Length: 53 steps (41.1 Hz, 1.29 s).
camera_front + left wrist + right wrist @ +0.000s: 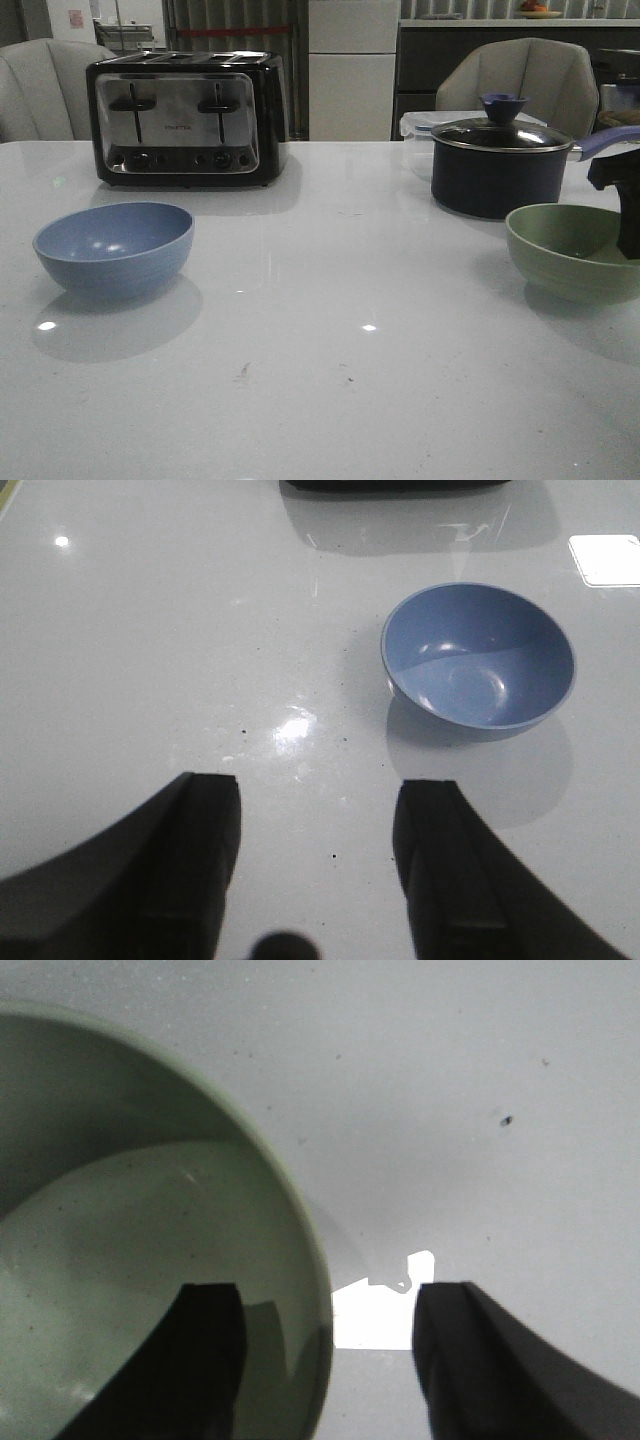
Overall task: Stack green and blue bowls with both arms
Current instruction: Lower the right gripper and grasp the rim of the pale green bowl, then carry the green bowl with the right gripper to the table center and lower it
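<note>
The dusty blue bowl (114,248) stands upright on the white table at the left. It also shows in the left wrist view (478,661), ahead of my open, empty left gripper (318,865), which is apart from it. The left arm is out of the front view. The sage green bowl (572,250) stands at the right edge. My right gripper (325,1360) is open and straddles the green bowl's rim (312,1260): one finger (205,1350) is inside the bowl, the other (470,1360) outside. Part of the right arm (622,195) shows over the bowl.
A black and silver toaster (186,118) stands at the back left. A dark lidded saucepan (500,160) with a blue handle stands just behind the green bowl, with a clear container (418,130) behind it. Chairs (520,80) stand beyond the table.
</note>
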{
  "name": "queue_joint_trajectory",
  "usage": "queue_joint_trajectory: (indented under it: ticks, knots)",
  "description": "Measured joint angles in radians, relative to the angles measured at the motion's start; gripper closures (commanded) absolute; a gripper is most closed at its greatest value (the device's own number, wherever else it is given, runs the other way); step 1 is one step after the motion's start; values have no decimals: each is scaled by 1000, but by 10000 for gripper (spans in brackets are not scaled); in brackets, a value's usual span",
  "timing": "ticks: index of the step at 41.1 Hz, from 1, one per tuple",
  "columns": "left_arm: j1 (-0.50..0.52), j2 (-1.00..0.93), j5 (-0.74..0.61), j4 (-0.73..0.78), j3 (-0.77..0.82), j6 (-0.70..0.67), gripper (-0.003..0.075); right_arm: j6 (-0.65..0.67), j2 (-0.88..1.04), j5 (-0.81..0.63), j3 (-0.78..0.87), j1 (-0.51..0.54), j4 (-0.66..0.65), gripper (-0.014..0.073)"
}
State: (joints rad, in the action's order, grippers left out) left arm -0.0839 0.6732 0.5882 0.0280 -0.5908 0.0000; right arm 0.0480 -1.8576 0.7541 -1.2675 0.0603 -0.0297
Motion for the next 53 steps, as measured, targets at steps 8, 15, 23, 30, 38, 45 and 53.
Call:
queue_joint_trajectory:
  ticks: [8,15,23,30,38,45,53]
  knots:
    - [0,0,0,0,0,0,320,-6,-27,18,-20,0,0,414]
    - [0,0,0,0,0,0,320,-6,-20,21,-27,0,14,505]
    - [0,0,0,0,0,0,320,-10,43,48,-27,-20,20,505]
    - [0,0,0,0,0,0,320,-63,150,66,-27,-108,73,505]
    - [0,0,0,0,0,0,320,-131,183,84,-23,-260,208,505]
    - [0,0,0,0,0,0,320,-140,152,42,17,-397,248,503]
    - [0,0,0,0,0,0,320,-143,77,-30,31,-488,269,502]
